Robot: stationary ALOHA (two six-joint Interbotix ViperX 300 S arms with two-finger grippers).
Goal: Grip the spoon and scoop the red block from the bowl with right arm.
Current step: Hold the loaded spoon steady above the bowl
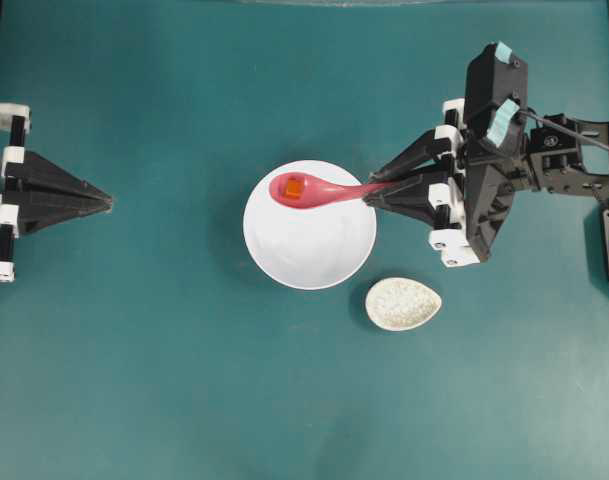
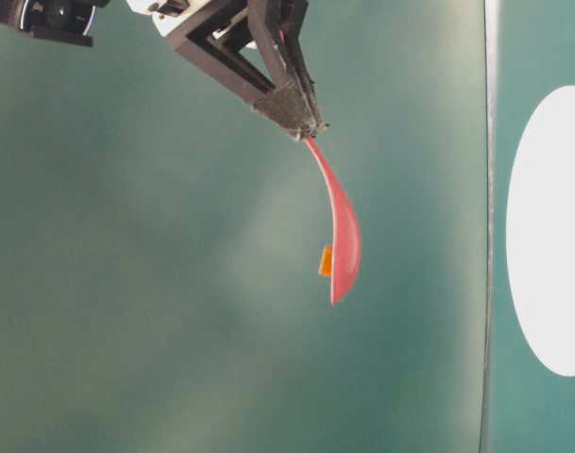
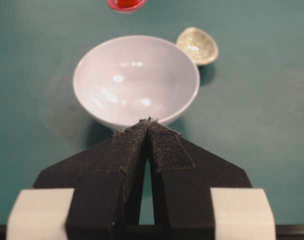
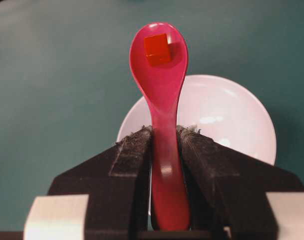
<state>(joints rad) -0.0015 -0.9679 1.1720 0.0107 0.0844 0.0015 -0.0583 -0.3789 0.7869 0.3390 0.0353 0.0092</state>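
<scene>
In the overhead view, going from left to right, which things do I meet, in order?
Closed black left gripper → large round white bowl → small speckled beige dish → black right gripper body with teal tape, its fingers holding the pink-red spoon.

Around the bowl (image 1: pixel 309 250) the table (image 1: pixel 164 380) is bare to the left, above and below. Just beside the bowl at its lower right lies the speckled dish (image 1: pixel 403 303). The right gripper (image 1: pixel 369 192) with the spoon (image 1: pixel 319 190) hangs over the bowl's upper right rim.
</scene>
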